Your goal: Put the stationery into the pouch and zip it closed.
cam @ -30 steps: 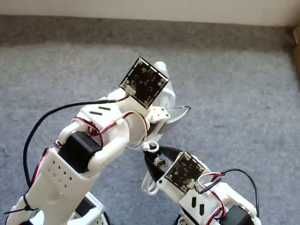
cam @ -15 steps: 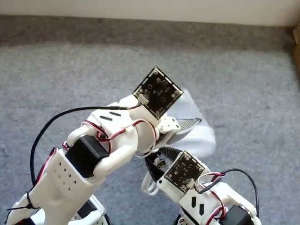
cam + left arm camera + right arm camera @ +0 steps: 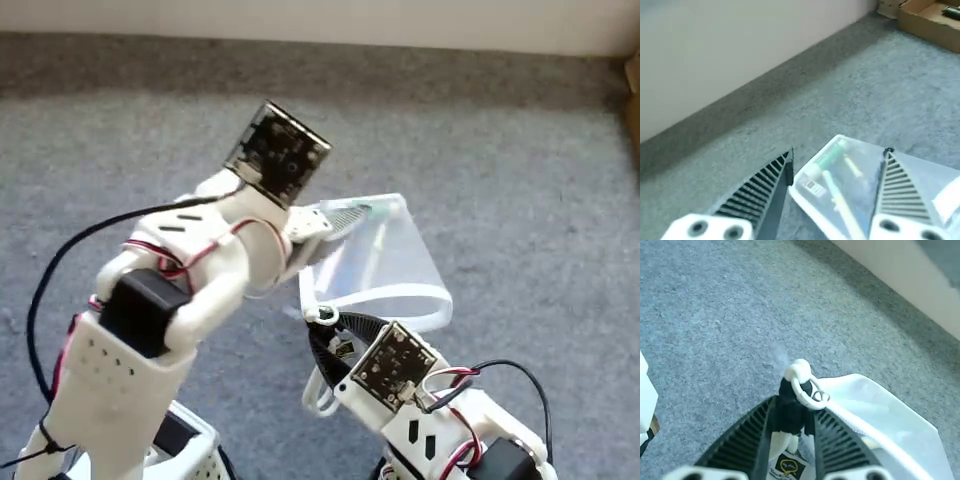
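fingers (image 3: pixel 760 432) of the right gripper (image 3: pixel 794 407) are clenched on the black zip pull (image 3: pixel 789 392). its white bead (image 3: pixel 800 370) and a small wire ring stick out just past the tips. from the high view, this gripper (image 3: pixel 325 330) sits nearest me, at the near corner of the pouch (image 3: pixel 385 265).

the pouch is clear plastic with a white zip edge along its near side. it hangs above the grey carpeted surface (image 3: pixel 520 180) between the two arms. i cannot tell how far the zip is run. from the right wrist view, the pouch (image 3: pixel 890 430) spreads away from the pull.

stationery is inside it: i see a green-capped pen (image 3: pixel 829 161) and a pale pen (image 3: pixel 840 200) beside it, both lying lengthwise in the pouch (image 3: pixel 855 150). other pieces are too faint to name.

further out, the left gripper (image 3: pixel 838 154) is released. its ribbed fingers (image 3: pixel 760 192) are spread wide to either side of the pouch's far corner. i cannot tell if either finger touches the plastic. from above, this gripper (image 3: pixel 335 222) hangs over the far edge.

beyond that lie bare carpet, a pale wall (image 3: pixel 715 55) and a cardboard box (image 3: pixel 930 22) at the far edge.
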{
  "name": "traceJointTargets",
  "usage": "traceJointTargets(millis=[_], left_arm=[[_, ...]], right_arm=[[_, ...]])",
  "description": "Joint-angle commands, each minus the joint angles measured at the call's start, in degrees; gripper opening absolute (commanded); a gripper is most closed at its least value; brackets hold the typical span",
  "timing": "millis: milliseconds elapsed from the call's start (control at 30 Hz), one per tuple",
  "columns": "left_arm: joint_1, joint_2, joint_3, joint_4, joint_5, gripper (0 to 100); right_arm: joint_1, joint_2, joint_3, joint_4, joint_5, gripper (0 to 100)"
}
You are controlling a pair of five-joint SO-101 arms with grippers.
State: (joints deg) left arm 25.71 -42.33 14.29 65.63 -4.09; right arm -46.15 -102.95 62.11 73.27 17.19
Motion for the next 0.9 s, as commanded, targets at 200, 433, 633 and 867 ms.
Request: traceJointTargets(millis=[200, 433, 633, 867], left_arm=[[-7.2, -3.1, -10.3, 18.2, -14.2, 25], [-6.8, -15.3, 2.9, 19.6, -23.1, 25], [-2.2, -22.8, 18.6, 12.3, -23.2, 27], [1.9, -26.0, 30.5, 3.3, -23.2, 27]], right_arm=[[10.9, -0.8, -1.1, 0.0, -0.5, 0.5], [13.3, -0.8, -1.2, -0.5, -0.6, 0.5], [14.9, -0.8, -1.5, -0.6, -0.6, 0.5], [14.9, -0.8, -3.2, -0.5, -2.7, 0.5]])
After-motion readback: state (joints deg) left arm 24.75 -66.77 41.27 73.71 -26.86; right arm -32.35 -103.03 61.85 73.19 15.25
